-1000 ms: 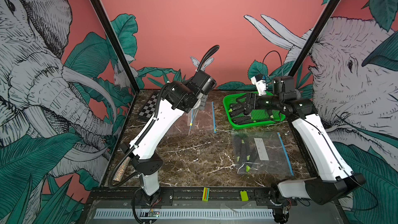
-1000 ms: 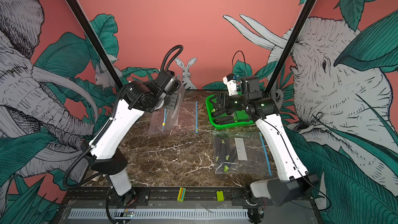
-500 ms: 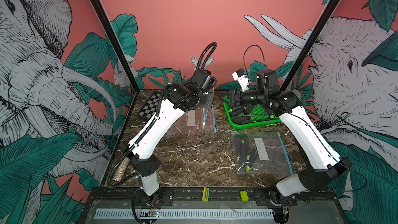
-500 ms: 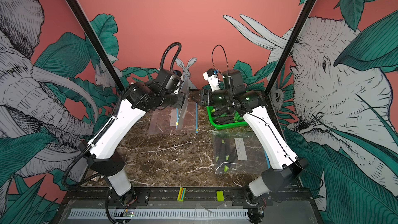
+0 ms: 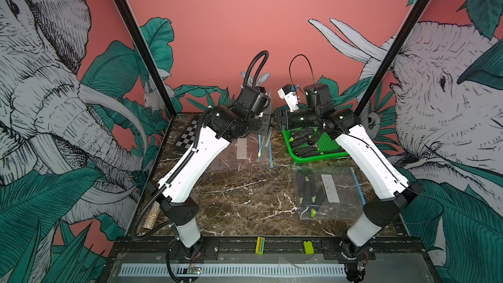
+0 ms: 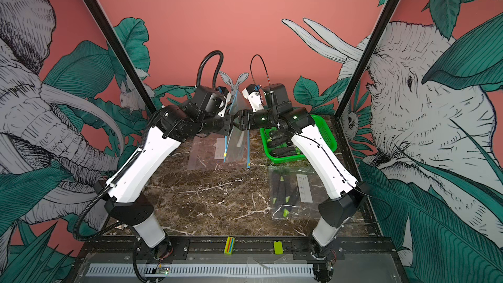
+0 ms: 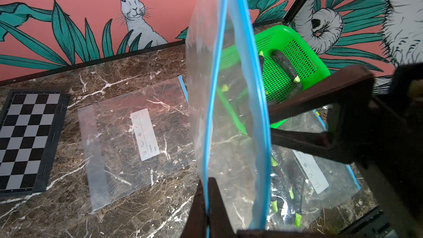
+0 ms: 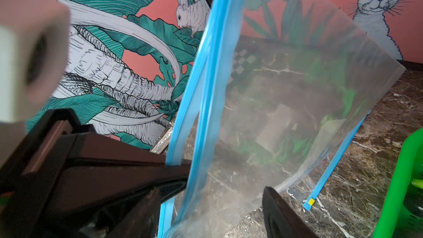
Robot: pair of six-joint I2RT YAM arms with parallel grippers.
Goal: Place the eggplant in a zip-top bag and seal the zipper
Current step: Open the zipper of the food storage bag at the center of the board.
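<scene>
Eggplants [image 5: 302, 134] lie in the green basket [image 5: 330, 142] at the back right corner of the worktop [image 5: 239, 200]. Their long axes run roughly side to side along the back edge.

Just beside the basket, above the back middle of the worktop, the zip-top bag [image 7: 229, 111] hangs upright. Its two blue zipper lips [image 7: 215, 88] are parted and run up and down.

- **Left gripper** [image 7: 207, 193]: clamped tight on one lip.
- **Right gripper** [image 8: 226, 179]: reaches in from the basket side with its jaws wide, one finger on either side of the free lip. Whether a pad touches the plastic yet I cannot tell through the blur.

The step in hand looks like taking that second lip so the mouth can be spread. What it turns on is that the lip stands lengthwise between the right jaws, so closing straight in should catch it.

The eggplants sit behind and below the right gripper, much nearer to that arm than to the left. A filled bag [image 5: 324, 191] lies near the front right edge, and an empty bag [image 5: 236, 153] lies flat at the back middle.
</scene>
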